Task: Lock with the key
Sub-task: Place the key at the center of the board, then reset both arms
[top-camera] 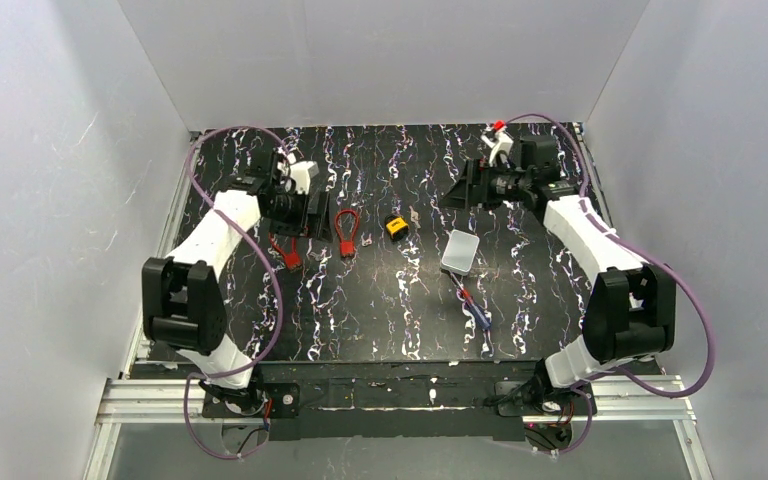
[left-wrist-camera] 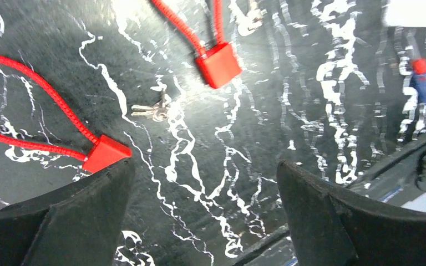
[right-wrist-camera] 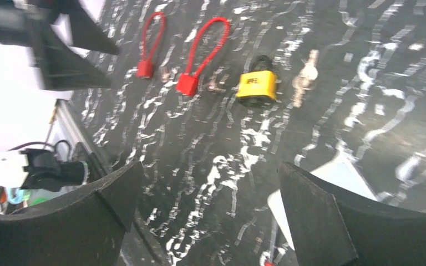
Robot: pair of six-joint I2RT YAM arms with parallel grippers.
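Left tool (left-wrist-camera: 204,169) and right tool (right-wrist-camera: 211,166) gape empty; next, left should pinch the keys (left-wrist-camera: 151,112) near the red cable lock (left-wrist-camera: 108,153).

You'll see a pale plastic box (top-camera: 460,251) lying right of the middle of the black, white-veined table (top-camera: 380,320). Just beside it, toward the near edge, lies a slim red-and-blue tool (top-camera: 473,307).

Three plain white walls box in the scene: a left wall (top-camera: 50,150), a back wall (top-camera: 380,60) and a right wall (top-camera: 720,150), meeting in straight corners. The counter (top-camera: 380,310) is black with white marble-like veins and glares brightly in patches. An aluminium rail (top-camera: 390,395) runs along its near edge, with a grey surface (top-camera: 390,455) below.
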